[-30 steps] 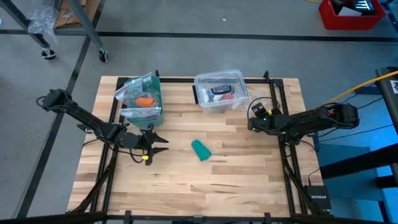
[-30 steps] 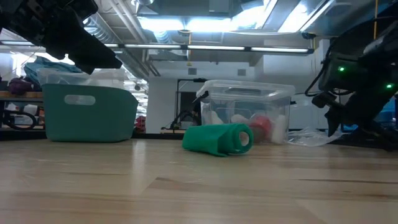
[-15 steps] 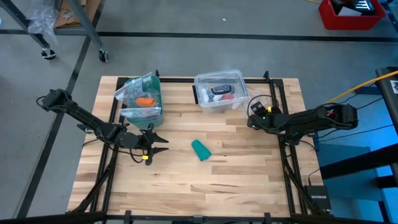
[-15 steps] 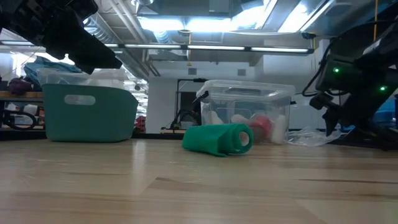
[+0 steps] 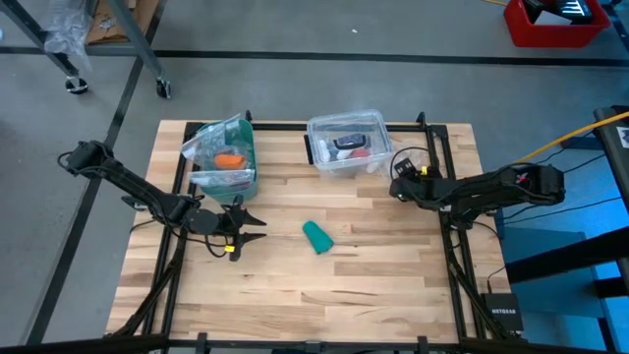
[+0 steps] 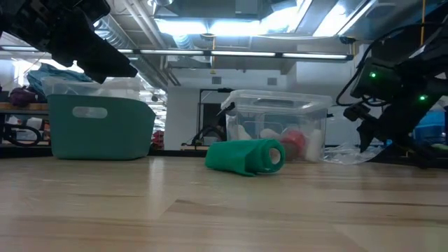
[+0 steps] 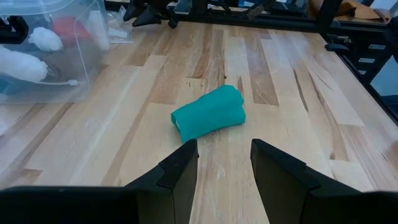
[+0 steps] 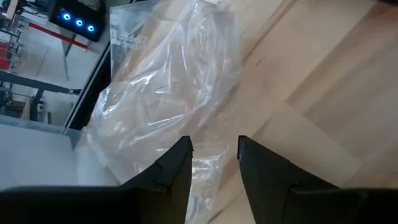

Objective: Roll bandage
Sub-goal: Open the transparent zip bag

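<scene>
Seen overhead: rolled bandage (image 5: 316, 237) lay free mid-table, left gripper (image 5: 251, 228) and right gripper (image 5: 397, 187) parted, empty. Right wrist showed clear plastic bag (image 8: 163, 118).

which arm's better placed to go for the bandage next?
Left. The left gripper is open, beside the rolled bandage and facing it. The right gripper sits at the table's right edge, pointed at a plastic bag.

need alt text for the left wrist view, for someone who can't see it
A rolled teal bandage lies on a wooden table, just ahead of the left gripper, whose two dark fingers stand open and empty. A clear plastic box sits off to one side.
</scene>
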Robot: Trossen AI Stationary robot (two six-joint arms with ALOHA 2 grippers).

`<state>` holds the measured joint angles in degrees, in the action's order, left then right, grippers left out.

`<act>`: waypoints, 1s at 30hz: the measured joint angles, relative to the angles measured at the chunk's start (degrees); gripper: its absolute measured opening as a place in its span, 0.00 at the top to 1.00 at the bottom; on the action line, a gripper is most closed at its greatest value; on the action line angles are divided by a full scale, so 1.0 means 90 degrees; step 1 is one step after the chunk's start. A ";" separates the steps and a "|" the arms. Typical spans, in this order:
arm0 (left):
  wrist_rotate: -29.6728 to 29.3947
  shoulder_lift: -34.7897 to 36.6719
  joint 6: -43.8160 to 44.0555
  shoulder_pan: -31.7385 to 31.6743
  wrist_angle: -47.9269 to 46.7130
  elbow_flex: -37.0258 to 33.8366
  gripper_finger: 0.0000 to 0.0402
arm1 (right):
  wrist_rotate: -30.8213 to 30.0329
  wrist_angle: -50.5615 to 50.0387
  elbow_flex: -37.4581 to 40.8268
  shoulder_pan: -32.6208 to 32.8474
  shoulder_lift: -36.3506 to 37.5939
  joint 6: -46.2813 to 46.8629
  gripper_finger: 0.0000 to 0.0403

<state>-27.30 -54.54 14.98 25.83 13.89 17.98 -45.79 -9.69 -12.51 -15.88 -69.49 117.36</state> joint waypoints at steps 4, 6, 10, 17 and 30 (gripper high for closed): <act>0.0000 0.0000 0.0000 0.0001 0.0000 0.0000 0.65 | 0.0075 0.0403 -0.0005 0.0000 -0.0120 -0.0014 0.67; -0.0001 0.0000 -0.0004 -0.0001 0.0000 0.0000 0.65 | 0.0088 0.0510 -0.0007 -0.0002 -0.0189 0.0000 0.67; -0.0001 0.0000 -0.0019 -0.0001 0.0002 0.0000 0.65 | 0.0082 0.0778 -0.0007 0.0000 -0.0324 -0.0043 0.67; 0.0001 0.0000 -0.0044 -0.0001 0.0002 0.0000 0.65 | -0.0218 0.1455 0.0000 0.0000 -0.0474 -0.0228 0.67; -0.0001 0.0000 -0.0045 -0.0001 0.0000 0.0000 0.65 | -0.0546 0.1455 0.0010 0.0000 -0.0482 -0.0489 0.97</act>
<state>-27.31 -54.54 14.57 25.82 13.89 17.98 -50.70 3.40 -12.43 -15.88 -73.82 112.96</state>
